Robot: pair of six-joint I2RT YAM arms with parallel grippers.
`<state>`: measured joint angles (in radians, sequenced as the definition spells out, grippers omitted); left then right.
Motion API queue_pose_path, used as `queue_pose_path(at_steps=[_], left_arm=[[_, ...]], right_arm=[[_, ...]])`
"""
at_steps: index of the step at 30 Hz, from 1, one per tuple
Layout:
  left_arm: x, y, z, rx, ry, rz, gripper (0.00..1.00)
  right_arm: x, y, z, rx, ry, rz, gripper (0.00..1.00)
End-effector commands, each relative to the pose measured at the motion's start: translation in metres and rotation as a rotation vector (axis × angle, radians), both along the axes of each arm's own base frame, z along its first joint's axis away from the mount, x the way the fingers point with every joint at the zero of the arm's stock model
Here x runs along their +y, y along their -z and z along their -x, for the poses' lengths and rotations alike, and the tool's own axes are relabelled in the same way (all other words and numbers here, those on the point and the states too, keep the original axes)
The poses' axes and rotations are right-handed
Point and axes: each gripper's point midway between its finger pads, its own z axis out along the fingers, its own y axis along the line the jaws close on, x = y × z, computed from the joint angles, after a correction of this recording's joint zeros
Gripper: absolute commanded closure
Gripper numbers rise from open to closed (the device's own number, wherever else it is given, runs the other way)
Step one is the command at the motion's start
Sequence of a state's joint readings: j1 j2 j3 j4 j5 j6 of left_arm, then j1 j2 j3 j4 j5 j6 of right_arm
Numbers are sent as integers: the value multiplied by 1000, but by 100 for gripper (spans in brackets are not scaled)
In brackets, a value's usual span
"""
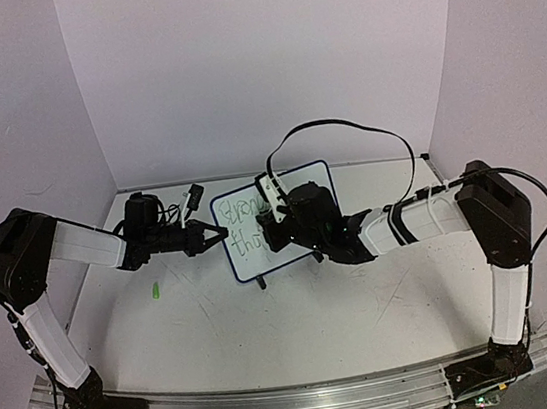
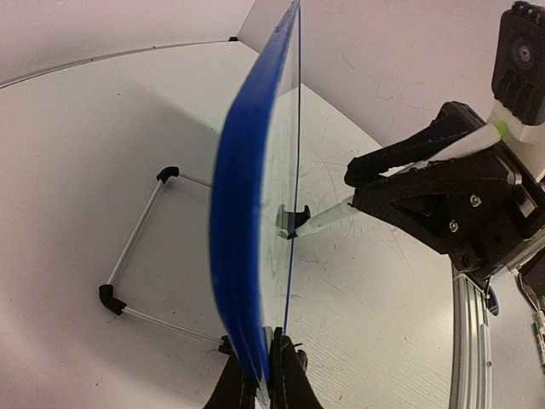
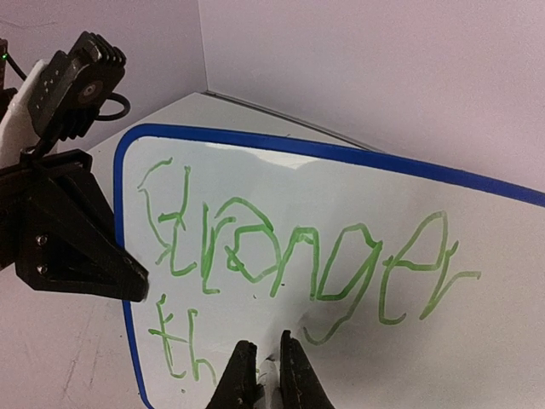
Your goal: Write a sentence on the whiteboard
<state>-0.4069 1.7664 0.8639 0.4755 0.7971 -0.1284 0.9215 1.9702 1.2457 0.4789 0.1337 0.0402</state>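
Note:
The whiteboard (image 1: 306, 185) stands upright at the table's middle, blue-framed, on a wire stand (image 2: 136, 247). My left gripper (image 1: 219, 234) is shut on its left edge; in the left wrist view the board (image 2: 243, 213) runs edge-on out of the jaws (image 2: 264, 375). My right gripper (image 1: 274, 227) is shut on a white pen (image 1: 270, 190) in front of the board face. The pen (image 2: 328, 219) tip touches the board. On the whiteboard (image 3: 341, 187) the sentence (image 3: 298, 256) reads "Stranger" in green, with "th" started below. The right gripper (image 3: 268, 375) sits just right of that "th".
A green pen cap (image 1: 152, 293) lies on the table to the left of the board. A black cable (image 1: 344, 127) arcs above the right arm. A small white and black camera is mounted on the left arm. Walls close in at back and both sides.

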Motion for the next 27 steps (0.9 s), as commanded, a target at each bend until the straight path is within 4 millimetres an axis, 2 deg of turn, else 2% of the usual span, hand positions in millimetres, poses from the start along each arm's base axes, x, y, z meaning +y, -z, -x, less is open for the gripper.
queue_pose_path(at_steps=[1,19,27], left_arm=[[12,14,-20,-69,-84,-100,100],[12,14,-21,-68,-85,-101,100],[12,14,-21,-66,-84,-100,100]], right_arm=[[3,-7,-7,-27,16,-11,100],[-3,17,9,46,14,0,100],[-4,18,9,43,20,3,100]])
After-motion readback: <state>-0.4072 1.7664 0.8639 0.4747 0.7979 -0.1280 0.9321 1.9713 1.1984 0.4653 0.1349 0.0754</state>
